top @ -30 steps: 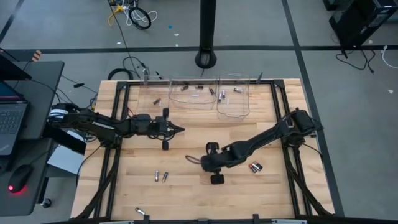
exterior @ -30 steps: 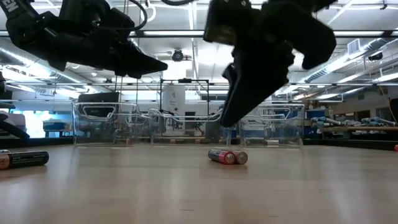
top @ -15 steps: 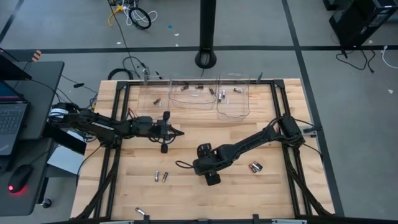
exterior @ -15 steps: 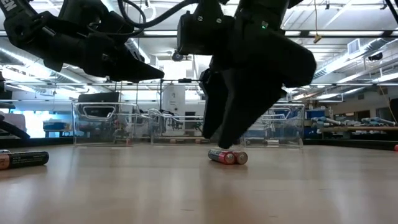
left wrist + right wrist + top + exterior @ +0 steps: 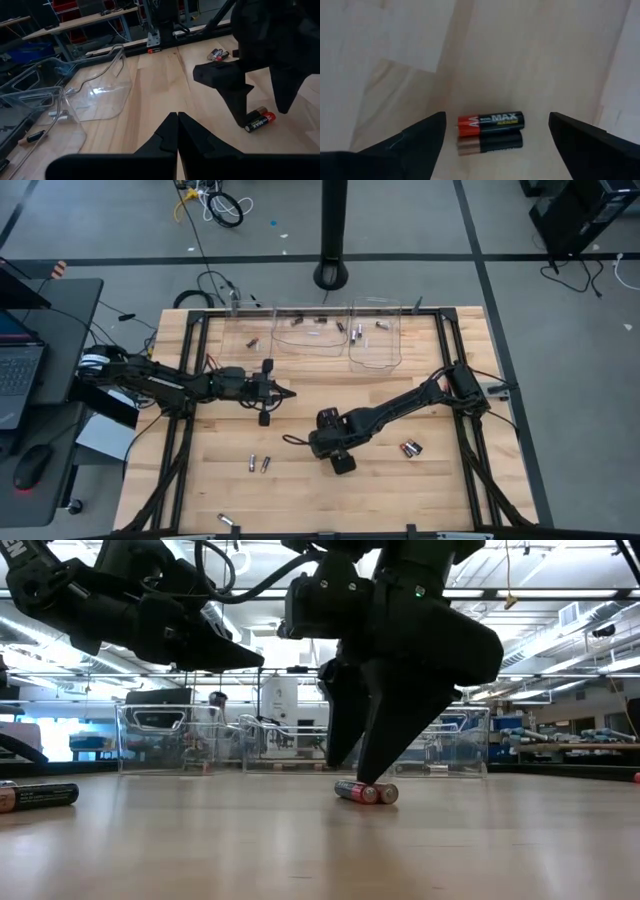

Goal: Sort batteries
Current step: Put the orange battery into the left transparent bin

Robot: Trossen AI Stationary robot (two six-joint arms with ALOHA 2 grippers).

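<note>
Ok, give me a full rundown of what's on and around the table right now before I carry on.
Battery pair under right gripper: 2, black, one red-ended, one copper-ended, side by side, touching.
Battery group at right: 3, dark and red, near the table's right side.
Battery pair at left: 2, grey, front left.
Front-edge battery: 1, grey, front edge.
Clear bins: 3, transparent, back of table, a few batteries inside.
Laptop: 1, dark, side desk left of the table.
Left gripper: shut, left-centre, above the table.
Right gripper: open, straddling the black pair.
</note>
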